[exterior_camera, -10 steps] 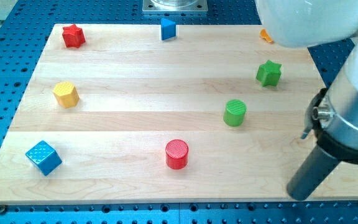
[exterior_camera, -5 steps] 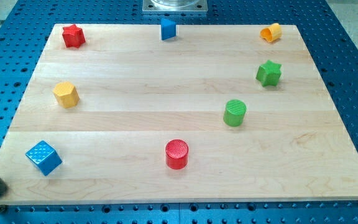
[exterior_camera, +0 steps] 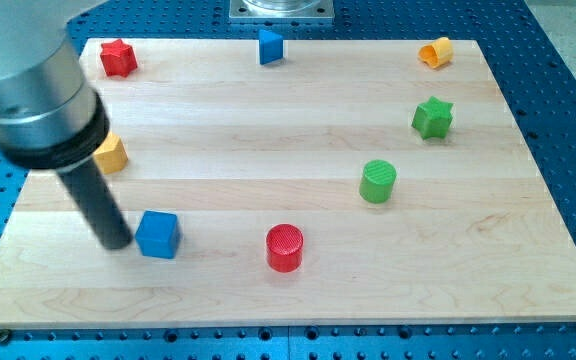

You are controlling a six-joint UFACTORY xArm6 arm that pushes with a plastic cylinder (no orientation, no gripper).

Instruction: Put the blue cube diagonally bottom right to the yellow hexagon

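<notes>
With our tip (exterior_camera: 118, 243) touching the blue cube (exterior_camera: 157, 234)'s left face near the board's bottom-left (no fingers, just a rod), the cube already sits bottom-right of the yellow hexagon (exterior_camera: 113, 153), so we'd nudge only lightly.

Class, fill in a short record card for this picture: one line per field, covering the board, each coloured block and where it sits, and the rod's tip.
Board: pale wooden board
Tip: my tip just left of blue cube
Yellow hexagon: left side, partly hidden by rod
Red cylinder: bottom centre
Green cylinder: right of centre
Green star: right
Red star: top left
Blue wedge-like block: top centre
Orange block: top right
</notes>
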